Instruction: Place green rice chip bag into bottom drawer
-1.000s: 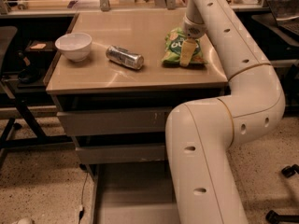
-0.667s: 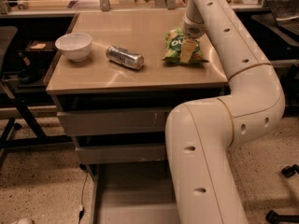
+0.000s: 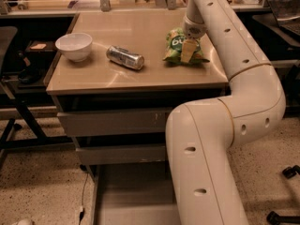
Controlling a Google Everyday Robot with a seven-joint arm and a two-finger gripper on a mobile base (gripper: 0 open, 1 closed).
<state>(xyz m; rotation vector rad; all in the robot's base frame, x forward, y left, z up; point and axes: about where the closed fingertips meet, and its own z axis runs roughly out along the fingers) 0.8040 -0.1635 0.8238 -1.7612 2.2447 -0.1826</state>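
Observation:
The green rice chip bag (image 3: 174, 45) lies on the right side of the tan cabinet top (image 3: 140, 27). My gripper (image 3: 188, 49) reaches down from the white arm (image 3: 225, 27) and sits on the bag's right half, touching it. The bag rests on the surface. The bottom drawer (image 3: 131, 196) is pulled open at the bottom of the view, showing a flat grey floor; the arm's lower link (image 3: 201, 172) covers its right part.
A silver drink can (image 3: 124, 57) lies on its side in the middle of the top. A white bowl (image 3: 74, 46) stands at the left. Two shallower grey drawers (image 3: 112, 123) are above the open one. A dark chair frame (image 3: 14, 78) stands at the left.

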